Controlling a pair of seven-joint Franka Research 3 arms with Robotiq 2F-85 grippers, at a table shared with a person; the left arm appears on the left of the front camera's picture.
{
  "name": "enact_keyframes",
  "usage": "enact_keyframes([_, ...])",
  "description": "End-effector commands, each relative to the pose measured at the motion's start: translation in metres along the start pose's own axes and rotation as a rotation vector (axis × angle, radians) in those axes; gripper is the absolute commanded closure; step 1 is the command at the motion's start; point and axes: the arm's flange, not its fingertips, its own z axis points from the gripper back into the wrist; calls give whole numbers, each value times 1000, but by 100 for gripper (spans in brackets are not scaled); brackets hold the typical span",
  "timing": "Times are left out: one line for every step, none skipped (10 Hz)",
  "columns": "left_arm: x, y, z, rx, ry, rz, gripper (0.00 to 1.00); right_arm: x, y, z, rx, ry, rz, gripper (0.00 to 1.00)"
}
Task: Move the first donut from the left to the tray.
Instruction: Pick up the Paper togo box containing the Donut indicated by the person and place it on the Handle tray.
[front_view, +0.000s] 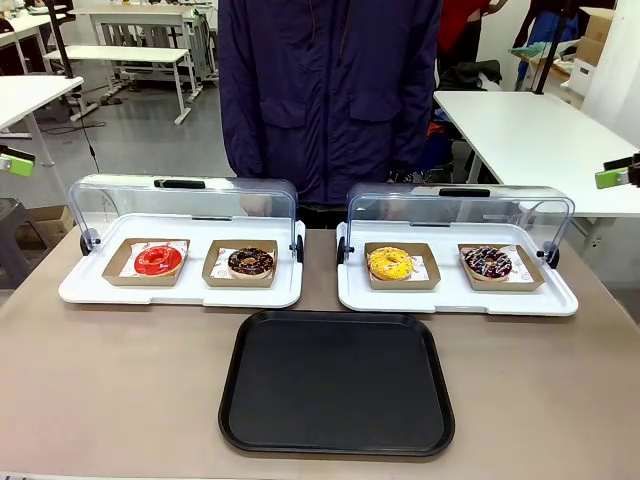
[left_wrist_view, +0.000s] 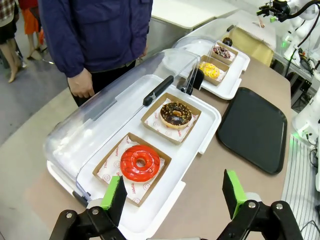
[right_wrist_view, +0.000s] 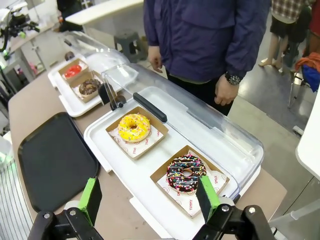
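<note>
Your left gripper (left_wrist_view: 173, 194) hangs high up, out to the left of the left white tray (left_wrist_view: 197, 137), fingers spread wide with nothing between them. The red-glazed donut (left_wrist_view: 140, 162) sits ahead of it, in its brown cardboard holder (left_wrist_view: 152, 181) on a white paper liner at the left end of that white tray. The chocolate donut (left_wrist_view: 175, 114) rests in its own holder beside it. The clear domed lid (left_wrist_view: 115, 100) is tipped back toward the person (left_wrist_view: 95, 30) standing at the far side. Your right gripper (right_wrist_view: 150, 197) is just as wide and holds nothing. It is poised high up, out to the right of the second white tray (right_wrist_view: 125, 170), where a yellow donut (right_wrist_view: 133, 127) and a sprinkled chocolate one (right_wrist_view: 186, 173) lie. The black tray (front_view: 335, 385) lies flat on the table (front_view: 120, 380) on your side, in front of the gap between the two white trays — close to both, touching neither, and the red donut is apart from it
</note>
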Motion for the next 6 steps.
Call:
enact_keyframes([2,-1,1,-10,-18,-10,0,2,-3,-2,4,-30,8,0])
enact_keyframes([2,-1,1,-10,-18,-10,0,2,-3,-2,4,-30,8,0])
enact_keyframes([2,-1,1,-10,-18,-10,0,2,-3,-2,4,-30,8,0])
enact_keyframes([2,-1,1,-10,-18,-10,0,2,-3,-2,4,-30,8,0])
enact_keyframes([2,-1,1,-10,-18,-10,0,2,-3,-2,4,-30,8,0])
enact_keyframes([2,-1,1,-10,-18,-10,0,2,-3,-2,4,-30,8,0])
